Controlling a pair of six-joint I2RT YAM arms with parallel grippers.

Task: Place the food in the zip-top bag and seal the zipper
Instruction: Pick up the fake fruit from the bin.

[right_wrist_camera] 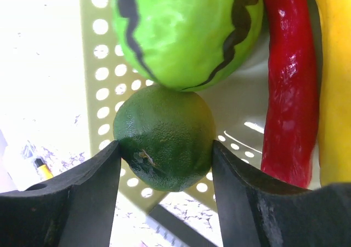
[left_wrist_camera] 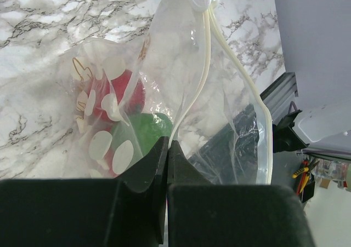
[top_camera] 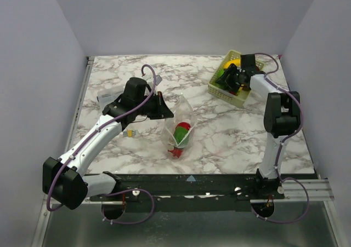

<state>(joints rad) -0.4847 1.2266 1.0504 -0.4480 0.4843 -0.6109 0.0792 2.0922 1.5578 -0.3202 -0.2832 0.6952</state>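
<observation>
The clear zip-top bag (top_camera: 178,121) stands in the middle of the table, mouth held up. My left gripper (top_camera: 167,114) is shut on its rim. In the left wrist view the pads (left_wrist_camera: 159,159) pinch the pale zipper strip (left_wrist_camera: 192,93), and red food (left_wrist_camera: 129,93) and green food (left_wrist_camera: 145,129) show through the plastic. My right gripper (top_camera: 227,81) reaches into the pale-green basket (top_camera: 233,56). Its fingers (right_wrist_camera: 93,170) press both sides of a dark green lime (right_wrist_camera: 164,135).
In the basket beside the lime lie a light green striped piece (right_wrist_camera: 186,28), a red chilli (right_wrist_camera: 288,82) and a yellow banana (right_wrist_camera: 332,82). A small yellow bit (top_camera: 130,132) lies left of the bag. Grey walls close in three sides.
</observation>
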